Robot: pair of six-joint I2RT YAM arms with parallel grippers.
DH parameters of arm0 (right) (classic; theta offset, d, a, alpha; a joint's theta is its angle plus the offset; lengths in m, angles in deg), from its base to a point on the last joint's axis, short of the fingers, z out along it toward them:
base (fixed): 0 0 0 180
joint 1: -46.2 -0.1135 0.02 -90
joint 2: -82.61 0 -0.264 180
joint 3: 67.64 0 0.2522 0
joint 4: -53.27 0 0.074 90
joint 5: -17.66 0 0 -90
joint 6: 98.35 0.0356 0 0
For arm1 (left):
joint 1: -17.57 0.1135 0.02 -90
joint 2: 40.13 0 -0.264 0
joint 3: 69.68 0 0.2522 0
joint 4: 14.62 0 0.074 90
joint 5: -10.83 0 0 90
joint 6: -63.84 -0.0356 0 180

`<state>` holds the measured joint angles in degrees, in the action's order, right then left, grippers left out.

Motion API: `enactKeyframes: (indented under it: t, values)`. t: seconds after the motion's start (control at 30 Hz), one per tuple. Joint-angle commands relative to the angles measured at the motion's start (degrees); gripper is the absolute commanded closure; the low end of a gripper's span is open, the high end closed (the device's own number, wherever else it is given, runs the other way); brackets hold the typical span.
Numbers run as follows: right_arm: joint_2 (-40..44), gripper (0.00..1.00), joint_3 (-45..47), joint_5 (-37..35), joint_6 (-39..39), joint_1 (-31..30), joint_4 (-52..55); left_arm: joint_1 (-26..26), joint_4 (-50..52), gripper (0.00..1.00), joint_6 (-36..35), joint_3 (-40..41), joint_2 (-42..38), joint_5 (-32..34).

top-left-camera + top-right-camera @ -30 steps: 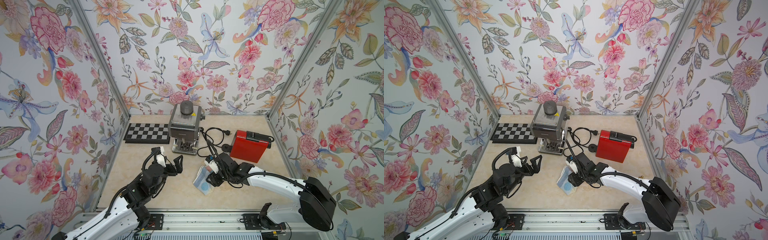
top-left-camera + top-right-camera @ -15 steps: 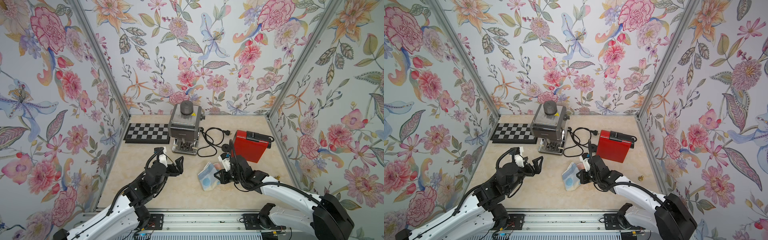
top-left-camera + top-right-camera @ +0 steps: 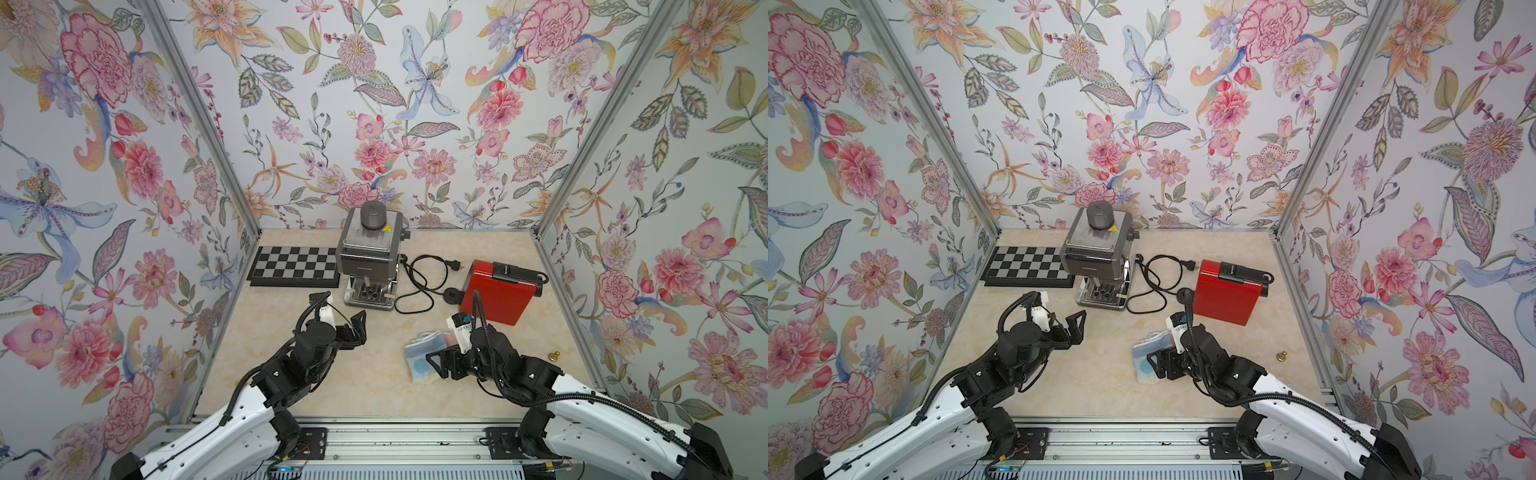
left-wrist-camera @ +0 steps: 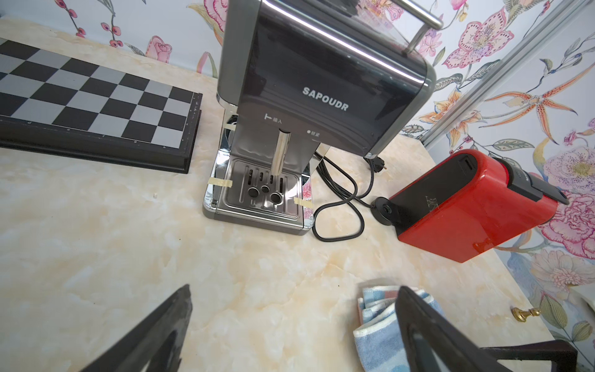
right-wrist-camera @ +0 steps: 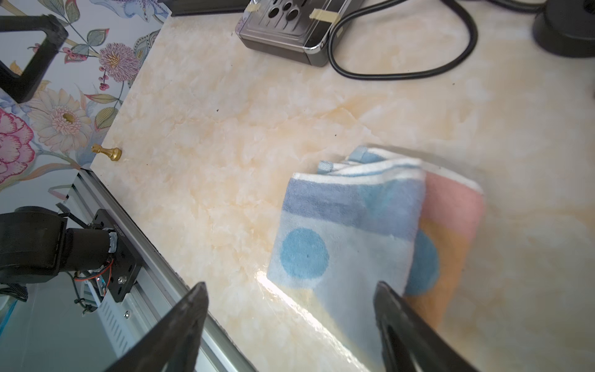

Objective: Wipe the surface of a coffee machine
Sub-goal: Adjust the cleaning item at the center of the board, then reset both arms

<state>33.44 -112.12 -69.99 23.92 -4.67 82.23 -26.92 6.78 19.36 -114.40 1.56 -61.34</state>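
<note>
A grey coffee machine (image 3: 370,253) (image 3: 1096,249) (image 4: 322,80) stands upright at the back of the table. A red coffee machine (image 3: 498,293) (image 3: 1225,297) (image 4: 467,206) stands upright to the right of it. A folded pastel cloth (image 3: 422,357) (image 3: 1144,359) (image 5: 347,225) lies flat on the table in front of the red one. My right gripper (image 3: 438,365) (image 3: 1160,363) (image 5: 291,286) hangs open at the cloth's near edge, gripping nothing. My left gripper (image 3: 353,332) (image 3: 1069,330) (image 4: 294,290) is open and empty in front of the grey machine.
A chessboard (image 3: 295,266) (image 4: 90,103) lies at the back left. A black power cord (image 3: 419,278) (image 4: 341,199) loops between the two machines. A small gold pawn (image 3: 553,355) (image 5: 108,153) lies near the right wall. Flowered walls close in three sides.
My right gripper moved right and up, dragging the cloth a little to the right, then opened and let it go. The left arm barely moved.
</note>
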Motion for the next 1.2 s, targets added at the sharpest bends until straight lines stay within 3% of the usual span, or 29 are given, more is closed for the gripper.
enactKeyframes:
  t: [0.0, 0.03, 0.1, 0.2, 0.3, 0.43, 0.57, 0.67, 0.87, 1.17]
  values:
    - [-1.2, 0.16, -3.3, -5.2, -2.4, -1.8, 4.5, 2.8, -2.3, 0.01, 1.4, 2.1, 0.3, -0.1]
    - [-1.5, 0.14, -4.0, -5.4, -2.8, -2.2, 4.6, 4.1, -3.3, 0.01, 1.3, 2.8, 0.9, -1.0]
    - [-2.1, 0.02, -5.4, -5.4, -4.0, -2.8, 4.6, 6.8, -4.8, 0.01, 1.6, 3.9, 2.1, -1.8]
    - [-6.3, 0.0, -7.8, -3.8, -10.7, -2.3, 4.5, 10.8, -7.1, 0.01, 2.2, 5.3, 3.6, -1.0]
    - [-12.8, 0.0, -10.4, -8.1, -22.7, -1.1, 3.7, 15.4, -7.2, 0.01, 2.8, 4.8, 6.9, 2.2]
    - [-18.4, 0.0, -12.2, -11.7, -38.2, 2.6, -1.0, 18.7, -3.6, 0.01, 0.8, -0.7, 15.5, 14.7]
    - [-19.8, 0.0, -11.2, -5.4, -41.5, 13.3, -7.8, 20.0, -3.4, 0.01, -2.9, -6.0, 24.2, 28.3]
    - [-23.5, 0.0, -10.0, -0.9, -43.9, 21.4, -12.5, 21.7, -9.3, 0.01, -8.8, -6.6, 27.9, 35.1]
    - [-29.7, 0.0, -8.0, 8.3, -46.1, 30.9, -21.5, 28.7, -17.8, 0.01, -15.2, -5.7, 31.6, 34.7]
    - [-32.5, 0.0, -6.3, 14.4, -43.6, 42.5, -29.9, 31.8, -42.0, 0.01, -29.5, 3.4, 32.8, 29.6]
